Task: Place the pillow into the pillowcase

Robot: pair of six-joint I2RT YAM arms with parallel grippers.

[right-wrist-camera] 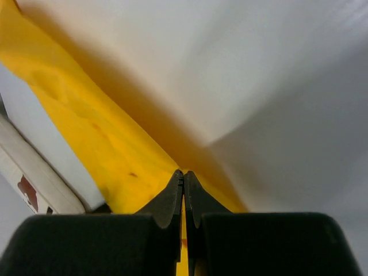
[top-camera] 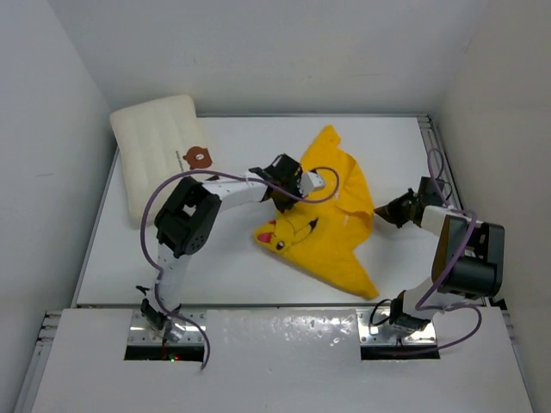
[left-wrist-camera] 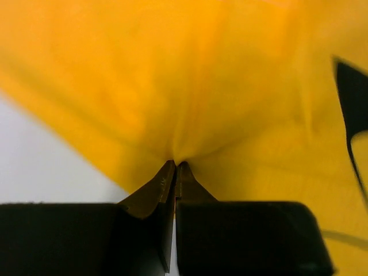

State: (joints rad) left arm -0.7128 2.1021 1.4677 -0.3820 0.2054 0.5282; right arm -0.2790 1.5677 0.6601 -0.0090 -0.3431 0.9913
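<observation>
The yellow pillowcase point(top-camera: 331, 219) lies crumpled and partly lifted in the middle of the table, with the Pikachu face at its left. The cream-white pillow point(top-camera: 159, 151) lies at the far left corner, apart from it. My left gripper point(top-camera: 280, 194) is shut on the pillowcase's left side; in the left wrist view its tips point(left-wrist-camera: 176, 165) pinch a fold of the yellow fabric point(left-wrist-camera: 230, 86). My right gripper point(top-camera: 385, 211) is shut on the pillowcase's right edge; in the right wrist view its tips point(right-wrist-camera: 183, 173) hold the yellow cloth point(right-wrist-camera: 86, 132), which stretches away up and to the left.
White walls enclose the table on three sides. A metal rail point(top-camera: 428, 146) runs along the right edge, close to my right arm. The pillow has a small brown bear label point(top-camera: 198, 157) near my left arm's elbow.
</observation>
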